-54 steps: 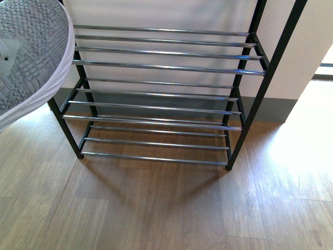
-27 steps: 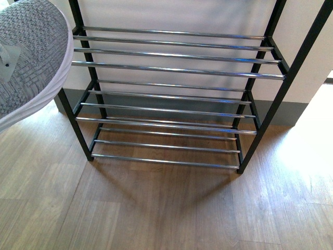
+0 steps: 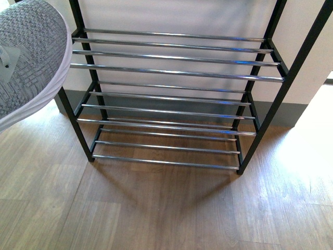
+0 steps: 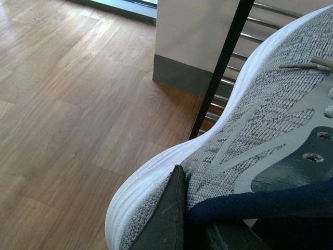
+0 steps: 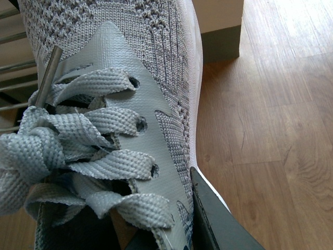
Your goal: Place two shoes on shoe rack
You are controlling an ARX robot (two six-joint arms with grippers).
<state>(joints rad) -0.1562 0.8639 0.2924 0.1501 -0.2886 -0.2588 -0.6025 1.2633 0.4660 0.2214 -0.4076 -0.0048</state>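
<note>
Carrying step, by the look of it, with placing yet to come: all three tiers of the shoe rack point(image 3: 171, 72) bare, neither shoe set down. Left sneaker point(image 3: 31, 57) held in the air at the upper left of the front view, just off the rack's left post, above the wooden floor point(image 3: 156, 208). Left gripper point(image 4: 174, 213) clamped at the heel end, one dark finger pressed to the outside beside the navy collar; its mate hidden, probably inside the collar, so grasp judged rather than seen whole. Right gripper point(image 5: 208, 219) likewise closed on the right sneaker point(image 5: 130, 78), one finger flat against its side below the laces; out of the front view altogether, so height over the rack impossible to tell. Long axis of the left sneaker running from heel at the gripper to toe near the rack, toe pointing at the left end of the top tier, knit upper turned toward the body camera rather than sole-down. Right sneaker toe-first toward the bars too, laces facing the wrist camera. Next move, likely: roll the left sneaker sole-down, carry both over a tier, lower across at least two bars apiece, then let go.
</note>
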